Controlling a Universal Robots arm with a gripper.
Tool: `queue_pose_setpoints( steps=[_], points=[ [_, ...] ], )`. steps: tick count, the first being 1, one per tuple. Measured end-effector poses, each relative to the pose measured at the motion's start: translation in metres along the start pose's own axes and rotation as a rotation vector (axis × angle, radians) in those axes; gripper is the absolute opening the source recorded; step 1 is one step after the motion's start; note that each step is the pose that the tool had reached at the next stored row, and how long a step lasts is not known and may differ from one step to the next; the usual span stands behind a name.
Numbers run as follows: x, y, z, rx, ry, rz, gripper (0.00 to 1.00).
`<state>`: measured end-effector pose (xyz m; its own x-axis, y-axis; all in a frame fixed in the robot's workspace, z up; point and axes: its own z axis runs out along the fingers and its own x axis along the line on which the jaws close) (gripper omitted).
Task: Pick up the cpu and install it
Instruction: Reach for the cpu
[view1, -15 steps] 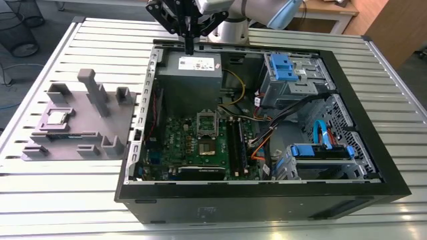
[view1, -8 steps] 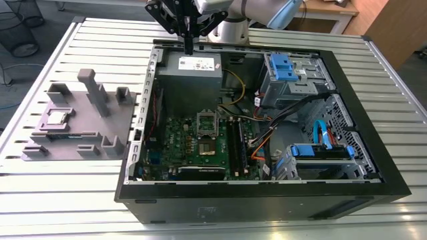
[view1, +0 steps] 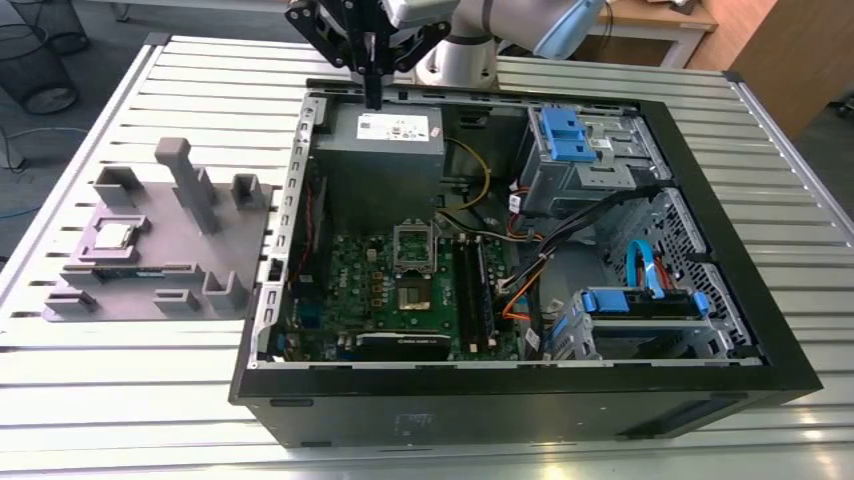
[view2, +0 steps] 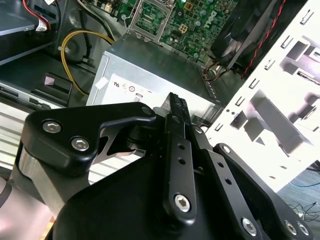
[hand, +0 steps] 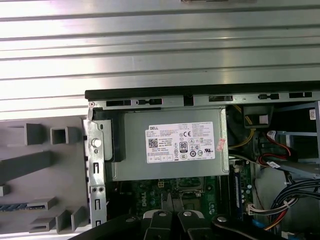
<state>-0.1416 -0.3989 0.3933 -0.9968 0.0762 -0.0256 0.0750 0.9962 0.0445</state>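
In the exterior view the gripper (view1: 374, 98) hangs over the power supply (view1: 387, 135), jaws closed with nothing between them. The cpu (view1: 112, 235) lies flat on the grey fixture (view1: 200, 255) outside the computer case (view1: 534, 410) — about eight o'clock from the gripper, well apart. The socket (view1: 414, 243) lies at six o'clock from the gripper.

In the second wrist view the fingers (view2: 176, 115) are pressed together above the power supply.

In the first wrist view the power supply lies beneath the gripper, with the grey fixture beside the case.

By my judgement the pick-up has not begun — it calls for parted jaws squared over the cpu.

Black computer case (view1: 534, 405), green motherboard (view1: 358, 268), grey fixture (view1: 180, 245), silver-topped cpu (view1: 111, 235), blue brackets (view1: 567, 135), ribbed silver table (view1: 134, 400)
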Motion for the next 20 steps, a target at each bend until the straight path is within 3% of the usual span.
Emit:
queue_pose_setpoints(
  steps=[12, 20],
  points=[
    [0.0122, -0.0009, -0.0004, 0.0000, -0.0007, 0.000, 0.11],
    [0.0127, -0.0010, -0.0004, 0.0000, -0.0007, 0.000, 0.11]
  ],
)
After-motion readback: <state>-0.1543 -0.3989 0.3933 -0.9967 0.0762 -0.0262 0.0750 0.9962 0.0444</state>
